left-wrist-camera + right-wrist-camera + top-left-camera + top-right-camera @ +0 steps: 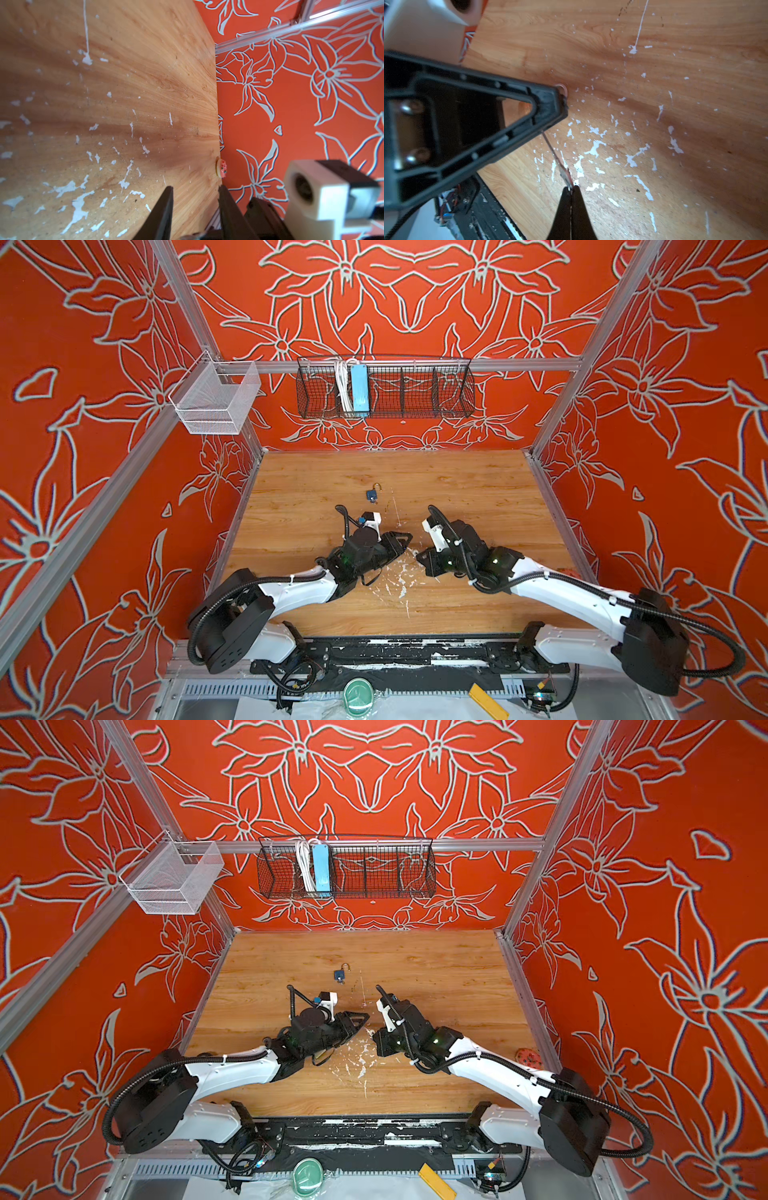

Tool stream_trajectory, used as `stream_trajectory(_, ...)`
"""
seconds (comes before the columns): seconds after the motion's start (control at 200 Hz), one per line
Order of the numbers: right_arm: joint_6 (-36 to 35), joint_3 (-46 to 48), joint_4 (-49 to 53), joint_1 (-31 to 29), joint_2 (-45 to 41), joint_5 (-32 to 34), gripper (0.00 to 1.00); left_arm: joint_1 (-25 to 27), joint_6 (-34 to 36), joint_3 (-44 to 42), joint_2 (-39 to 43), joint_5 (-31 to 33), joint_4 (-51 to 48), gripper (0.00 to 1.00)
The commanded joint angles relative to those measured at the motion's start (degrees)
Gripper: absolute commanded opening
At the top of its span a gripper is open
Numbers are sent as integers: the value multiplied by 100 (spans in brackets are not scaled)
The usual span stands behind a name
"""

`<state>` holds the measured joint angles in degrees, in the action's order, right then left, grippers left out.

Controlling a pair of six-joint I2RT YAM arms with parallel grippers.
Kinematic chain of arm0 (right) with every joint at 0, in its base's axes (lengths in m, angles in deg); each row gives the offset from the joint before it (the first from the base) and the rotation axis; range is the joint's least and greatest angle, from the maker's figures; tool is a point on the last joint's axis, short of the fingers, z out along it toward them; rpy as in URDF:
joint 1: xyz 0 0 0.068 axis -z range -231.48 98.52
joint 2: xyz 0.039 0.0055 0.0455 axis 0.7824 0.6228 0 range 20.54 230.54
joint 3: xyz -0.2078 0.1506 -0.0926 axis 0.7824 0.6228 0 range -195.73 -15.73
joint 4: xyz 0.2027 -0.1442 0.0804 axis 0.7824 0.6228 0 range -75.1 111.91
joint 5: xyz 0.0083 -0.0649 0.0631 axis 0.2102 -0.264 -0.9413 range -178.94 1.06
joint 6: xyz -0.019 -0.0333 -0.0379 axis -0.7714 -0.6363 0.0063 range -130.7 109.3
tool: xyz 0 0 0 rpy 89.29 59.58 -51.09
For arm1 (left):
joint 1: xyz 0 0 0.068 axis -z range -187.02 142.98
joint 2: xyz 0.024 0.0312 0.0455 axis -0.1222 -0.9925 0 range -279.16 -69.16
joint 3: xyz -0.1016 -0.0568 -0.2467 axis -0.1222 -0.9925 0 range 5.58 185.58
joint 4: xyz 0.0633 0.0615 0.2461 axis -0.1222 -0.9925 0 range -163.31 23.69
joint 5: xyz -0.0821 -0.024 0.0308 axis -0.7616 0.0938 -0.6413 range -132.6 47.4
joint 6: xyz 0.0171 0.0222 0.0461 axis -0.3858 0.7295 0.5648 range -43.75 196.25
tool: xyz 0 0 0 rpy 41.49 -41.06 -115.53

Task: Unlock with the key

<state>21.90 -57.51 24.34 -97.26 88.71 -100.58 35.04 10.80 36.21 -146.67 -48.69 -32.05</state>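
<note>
A small blue padlock (pixel 372 495) (pixel 340 974) with a brass shackle lies on the wooden table (pixel 457 489), beyond both grippers and touched by neither. My right gripper (pixel 571 187) (pixel 419 558) is shut on a thin metal key (pixel 561 166). The key's free end runs toward the black finger (pixel 548 104) of my left gripper and passes behind it. In the left wrist view my left gripper (pixel 195 188) (pixel 409 537) has its jaws apart over bare wood. The two grippers meet tip to tip at the table's middle front.
A pink toy doughnut (pixel 222 170) (pixel 528 1057) lies at the table's right edge. White paint flecks (pixel 399 580) mark the wood under the grippers. A black wire basket (pixel 384 387) and a white mesh basket (pixel 216 400) hang on the frame above the back.
</note>
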Motion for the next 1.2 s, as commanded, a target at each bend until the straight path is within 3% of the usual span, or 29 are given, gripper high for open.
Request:
stream_trajectory(0.0,320,147,-272,56,-117,-326,0,4,639,-76,386,48,-203,40)
stream_trajectory(0.2,397,187,-442,89,-124,-448,0,4,944,-78,616,-129,-375,40)
stream_trajectory(0.721,448,169,-501,108,-209,-425,0,16,834,-277,396,-266,105,39)
stream_trajectory(0.916,509,200,-602,108,-135,-462,0,30,926,-243,352,-523,490,28)
stream_trajectory(1.196,496,197,-583,107,-138,-436,0,39,947,-254,424,-505,414,5)
